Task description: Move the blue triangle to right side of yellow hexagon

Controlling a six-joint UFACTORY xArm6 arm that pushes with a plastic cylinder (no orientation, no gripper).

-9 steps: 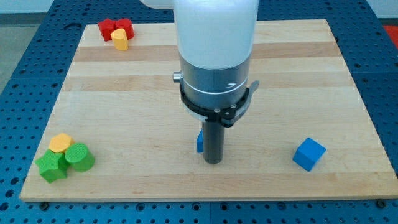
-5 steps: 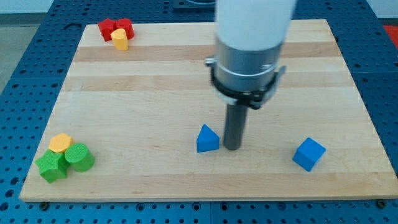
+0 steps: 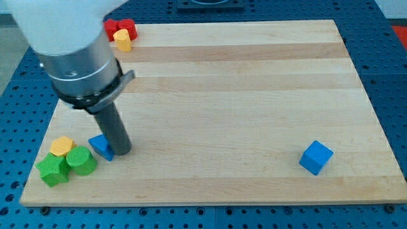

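The blue triangle [image 3: 100,146] lies near the board's bottom left, partly hidden behind my rod. My tip [image 3: 122,152] touches its right side. The yellow hexagon [image 3: 62,145] sits to the left of the triangle, with a small gap between them. A green cylinder [image 3: 81,160] lies just below and left of the triangle, close to it.
A green block [image 3: 52,170] sits beside the green cylinder under the yellow hexagon. Red blocks [image 3: 118,27] and a yellow heart [image 3: 123,41] are at the top left. A blue cube [image 3: 316,158] lies at the bottom right. The wooden board [image 3: 254,76] rests on a blue pegboard.
My tip went round to the triangle's right side and swept left across the board. The blue triangle moved with it from the bottom centre to beside the yellow hexagon.
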